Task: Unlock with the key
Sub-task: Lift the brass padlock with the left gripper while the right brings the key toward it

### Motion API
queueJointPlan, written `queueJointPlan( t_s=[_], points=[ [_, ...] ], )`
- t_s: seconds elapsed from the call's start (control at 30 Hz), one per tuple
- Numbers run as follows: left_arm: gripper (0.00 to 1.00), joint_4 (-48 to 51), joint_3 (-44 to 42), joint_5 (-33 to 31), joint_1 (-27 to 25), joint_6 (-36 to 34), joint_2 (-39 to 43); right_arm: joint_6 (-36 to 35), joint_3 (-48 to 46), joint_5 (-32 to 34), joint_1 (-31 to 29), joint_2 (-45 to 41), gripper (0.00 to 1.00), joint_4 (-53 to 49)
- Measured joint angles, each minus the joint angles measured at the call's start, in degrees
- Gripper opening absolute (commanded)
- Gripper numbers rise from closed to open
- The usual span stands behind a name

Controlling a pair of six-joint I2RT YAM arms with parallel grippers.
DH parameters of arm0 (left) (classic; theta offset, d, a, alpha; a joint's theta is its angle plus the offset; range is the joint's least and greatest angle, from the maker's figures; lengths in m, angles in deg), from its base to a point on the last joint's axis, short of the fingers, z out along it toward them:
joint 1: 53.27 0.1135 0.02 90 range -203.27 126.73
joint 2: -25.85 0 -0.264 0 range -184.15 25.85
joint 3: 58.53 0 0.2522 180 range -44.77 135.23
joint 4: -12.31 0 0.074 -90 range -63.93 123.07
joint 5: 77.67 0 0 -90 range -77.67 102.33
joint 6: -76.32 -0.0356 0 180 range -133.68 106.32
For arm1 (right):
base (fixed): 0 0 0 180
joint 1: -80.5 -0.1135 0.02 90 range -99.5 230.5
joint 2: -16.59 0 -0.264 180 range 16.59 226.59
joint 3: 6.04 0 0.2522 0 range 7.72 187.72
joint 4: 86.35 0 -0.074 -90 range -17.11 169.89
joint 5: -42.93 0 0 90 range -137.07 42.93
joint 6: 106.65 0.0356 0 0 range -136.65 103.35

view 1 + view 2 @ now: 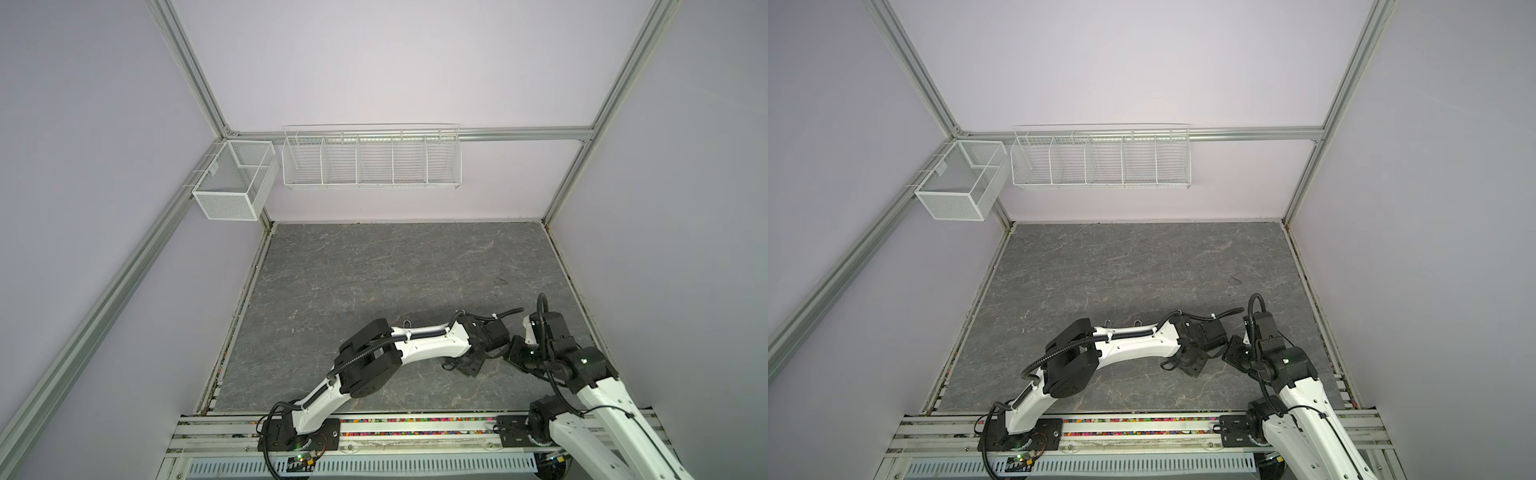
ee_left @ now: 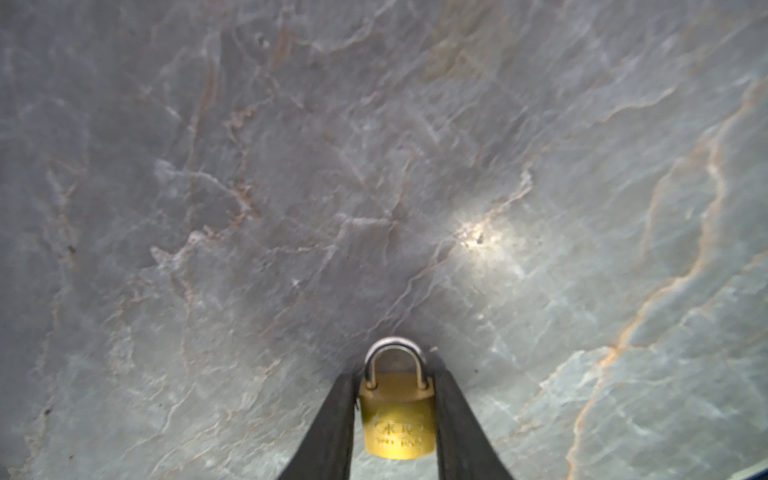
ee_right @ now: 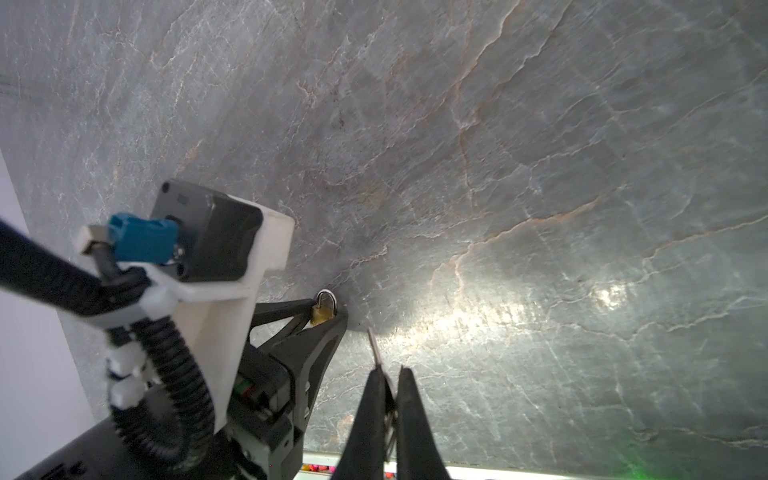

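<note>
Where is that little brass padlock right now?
The brass padlock sits between the left end effector's fingers in the left wrist view, over the grey table, with the right end effector's key close beside it.

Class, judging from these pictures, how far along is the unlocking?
Done: left hand grips the padlock; right hand pinches the key. In hand: the key sits apart from the padlock, not yet inserted. Left: insert, turn, free the closed shackle.

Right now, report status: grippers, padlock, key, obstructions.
Left gripper clamps small brass padlock, shackle closed. Right gripper pinches slim silver key, not inserted. Nothing seen between them.
</note>
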Motion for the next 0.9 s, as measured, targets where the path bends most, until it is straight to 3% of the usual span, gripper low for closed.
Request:
queueJointPlan(
  t_s=[0.57, 0.73, 0.9],
  points=[
    [0.04, -3.7, -3.7, 0.4, 2.0, 2.9, 2.5, -2.4, 0.0, -2.1, -0.1, -1.4, 0.07, 1.5],
    [0.02, -8.2, -11.7, 0.4, 6.6, 7.1, 11.3, -4.3, 1.4, -2.2, -1.8, -0.5, 0.07, 2.6],
    [0.0, -13.8, -18.3, -0.7, 12.8, 13.7, 25.6, -5.3, 3.8, -0.6, -8.3, 2.8, 0.07, 6.3]
  ],
)
